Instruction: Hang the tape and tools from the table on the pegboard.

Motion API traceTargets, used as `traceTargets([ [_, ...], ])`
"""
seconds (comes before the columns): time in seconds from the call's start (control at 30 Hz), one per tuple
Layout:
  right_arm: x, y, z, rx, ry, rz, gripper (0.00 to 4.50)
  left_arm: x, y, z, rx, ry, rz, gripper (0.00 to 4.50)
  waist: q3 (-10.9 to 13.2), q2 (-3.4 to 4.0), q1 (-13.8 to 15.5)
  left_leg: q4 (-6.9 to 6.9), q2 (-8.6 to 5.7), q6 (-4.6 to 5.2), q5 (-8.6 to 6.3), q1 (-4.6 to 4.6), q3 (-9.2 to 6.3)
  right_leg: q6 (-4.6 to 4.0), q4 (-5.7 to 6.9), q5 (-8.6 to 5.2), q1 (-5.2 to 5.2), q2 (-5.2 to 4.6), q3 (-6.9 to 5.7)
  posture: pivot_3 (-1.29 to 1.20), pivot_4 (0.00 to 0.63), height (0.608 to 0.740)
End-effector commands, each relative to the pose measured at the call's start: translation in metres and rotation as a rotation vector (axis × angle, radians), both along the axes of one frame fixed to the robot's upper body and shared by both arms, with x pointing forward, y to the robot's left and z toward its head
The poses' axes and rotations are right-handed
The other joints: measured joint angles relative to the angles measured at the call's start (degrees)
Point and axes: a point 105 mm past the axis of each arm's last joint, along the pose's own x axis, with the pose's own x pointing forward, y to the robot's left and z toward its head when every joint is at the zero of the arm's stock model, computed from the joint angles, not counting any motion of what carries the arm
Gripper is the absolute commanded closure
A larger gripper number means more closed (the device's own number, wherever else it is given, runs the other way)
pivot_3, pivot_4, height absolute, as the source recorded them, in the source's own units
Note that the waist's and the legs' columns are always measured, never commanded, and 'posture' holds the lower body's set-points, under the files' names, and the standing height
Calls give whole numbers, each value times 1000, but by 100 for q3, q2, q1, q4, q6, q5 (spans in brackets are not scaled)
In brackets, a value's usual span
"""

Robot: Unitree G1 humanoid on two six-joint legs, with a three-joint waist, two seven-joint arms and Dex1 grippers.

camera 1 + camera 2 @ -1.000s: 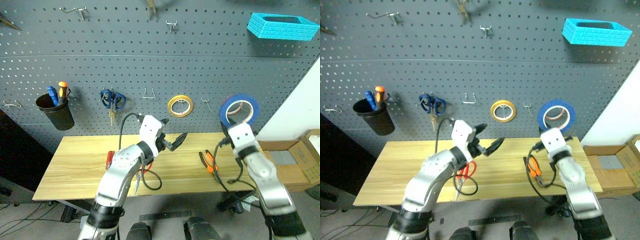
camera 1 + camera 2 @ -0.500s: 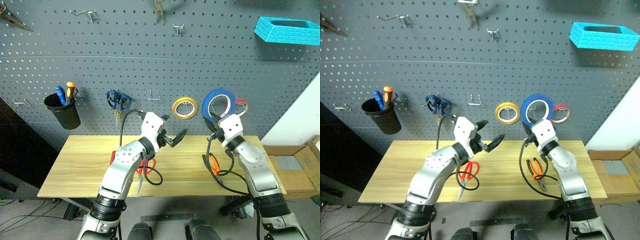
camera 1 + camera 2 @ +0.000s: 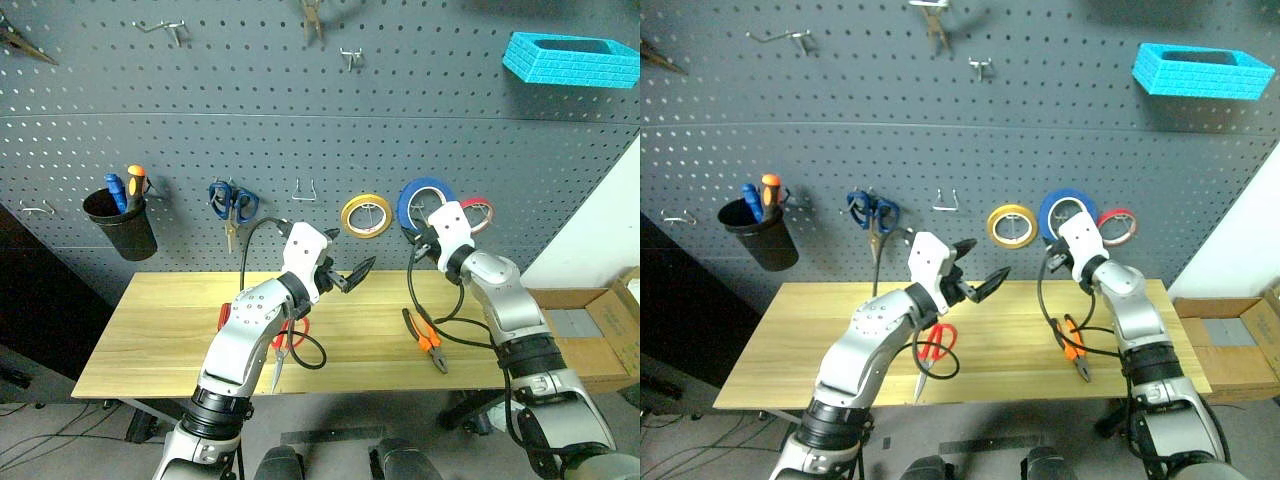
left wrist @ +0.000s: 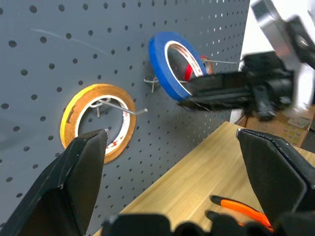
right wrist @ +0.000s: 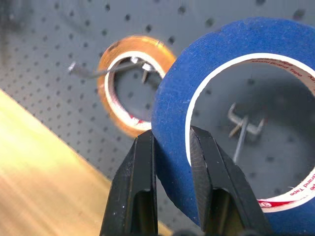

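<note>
Blue tape (image 5: pixel 231 98) at the pegboard (image 3: pixel 250 130), pinched in the right gripper (image 5: pixel 170 147).
It sits in front of an empty hook (image 5: pixel 241 128), between the yellow roll (image 3: pixel 364 214) and red roll (image 3: pixel 478 212). Left gripper (image 3: pixel 345 277) spread wide, holding nothing, above the table (image 3: pixel 160 320). Pliers (image 3: pixel 424 340) and scissors (image 3: pixel 932 347) lie on the table.

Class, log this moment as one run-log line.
right end effector: shut on blue tape, near pegboard hook | left end effector: open, empty | pliers, red scissors: on table
</note>
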Motion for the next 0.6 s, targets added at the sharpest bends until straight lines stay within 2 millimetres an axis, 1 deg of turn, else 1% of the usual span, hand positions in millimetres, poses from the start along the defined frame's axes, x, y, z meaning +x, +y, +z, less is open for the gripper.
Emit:
traceTargets([
  [0.03,6,-10,15,48,-36,-45,3190,-2,-4,11,-10,-42,-20,0,0,0,20,0,0,0,0,-1,0,0,0,0,0,0,0,83,65,740],
  [0.1,5,-15,11,47,-24,-71,2517,-4,-5,9,-9,-37,-22,0,1,1,23,1,0,0,0,-7,-1,0,-1,0,-2,0,-1,83,73,740],
  [0.13,3,-17,9,47,-18,-78,2258,-4,-5,9,-10,-35,-23,0,1,1,22,1,0,0,0,-7,-1,0,-1,0,-2,0,0,80,76,740],
  [0.2,-2,-19,4,50,-4,-85,1574,-5,-6,8,-12,-32,-24,0,1,1,21,1,0,0,0,-5,-2,0,1,0,-2,0,0,78,79,740],
  [0.27,-9,-21,-2,49,20,-102,857,-6,-7,7,-13,-26,-26,0,1,2,16,1,0,0,0,-4,-2,0,2,0,-2,0,-1,71,85,740],
  [0.33,-19,-24,-9,51,47,-122,156,-8,-7,4,-14,-18,-28,0,4,5,9,2,0,0,0,-4,-2,0,3,0,-2,0,0,67,93,740],
  [0.37,-30,-24,-14,54,63,-122,33,-9,-6,1,-15,-5,-28,0,5,7,8,2,0,0,0,-3,-2,0,3,0,-2,0,0,64,101,740],
  [0.4,-37,-24,-16,56,74,-121,33,-10,-6,0,-17,4,-27,0,6,9,17,1,0,0,0,-4,-2,1,2,0,-2,0,-1,62,106,740],
  [0.47,-61,-19,-23,69,127,-94,33,-16,-3,-10,-11,40,-28,0,21,26,11,-1,0,2,-1,-4,-5,1,1,-1,-2,0,-1,55,124,740],
  [0.53,-78,-14,-29,80,184,-70,33,-21,-2,-20,3,76,-36,0,47,38,2,-2,0,4,-3,-5,-5,2,-1,-3,-2,0,1,47,137,740],
  [0.57,-85,-14,-30,85,209,-62,33,-24,-2,-23,11,89,-42,0,82,49,-23,0,0,4,-3,-5,-5,2,0,-3,-1,0,0,35,155,740],
  [0.6,-97,-12,-49,54,306,-53,33,-32,-2,-37,25,129,-54,0,121,53,-35,1,0,5,-3,1,-3,4,-1,-4,1,0,2,29,165,740],
])
